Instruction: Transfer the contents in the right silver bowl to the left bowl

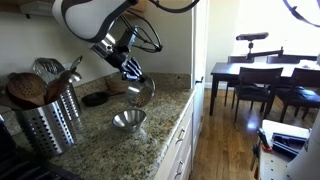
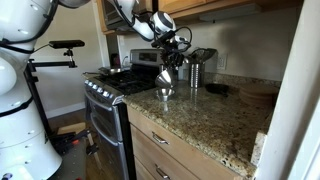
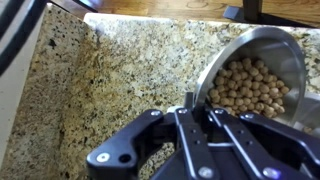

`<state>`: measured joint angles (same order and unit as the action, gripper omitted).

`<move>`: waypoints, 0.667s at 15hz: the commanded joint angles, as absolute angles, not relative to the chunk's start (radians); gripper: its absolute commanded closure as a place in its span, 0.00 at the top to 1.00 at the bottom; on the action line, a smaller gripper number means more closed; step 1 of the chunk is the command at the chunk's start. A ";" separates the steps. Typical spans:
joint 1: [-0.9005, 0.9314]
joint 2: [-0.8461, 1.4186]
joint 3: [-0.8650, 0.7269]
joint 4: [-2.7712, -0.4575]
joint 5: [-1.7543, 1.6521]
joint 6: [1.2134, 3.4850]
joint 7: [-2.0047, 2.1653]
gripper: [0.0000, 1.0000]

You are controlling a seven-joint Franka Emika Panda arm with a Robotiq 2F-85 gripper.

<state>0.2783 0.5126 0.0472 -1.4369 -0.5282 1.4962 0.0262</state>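
Note:
My gripper is shut on the rim of a silver bowl and holds it tilted above the granite counter. In the wrist view the held bowl is full of small tan balls, like chickpeas, and the jaws pinch its rim. A second silver bowl stands on the counter just below and in front of the held one; it looks empty. In an exterior view the held bowl hangs over the lower bowl.
A perforated steel utensil holder with wooden spoons stands near the counter's end. A dark round skillet lies behind the bowls. A stove with a pan adjoins the counter. A dining table with chairs stands beyond.

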 commanded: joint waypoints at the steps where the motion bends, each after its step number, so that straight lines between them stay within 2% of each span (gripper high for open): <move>1: 0.300 0.534 0.044 -1.393 -0.570 1.419 0.059 0.08; 10: 0.317 0.567 0.052 -1.372 -0.599 1.375 0.056 0.08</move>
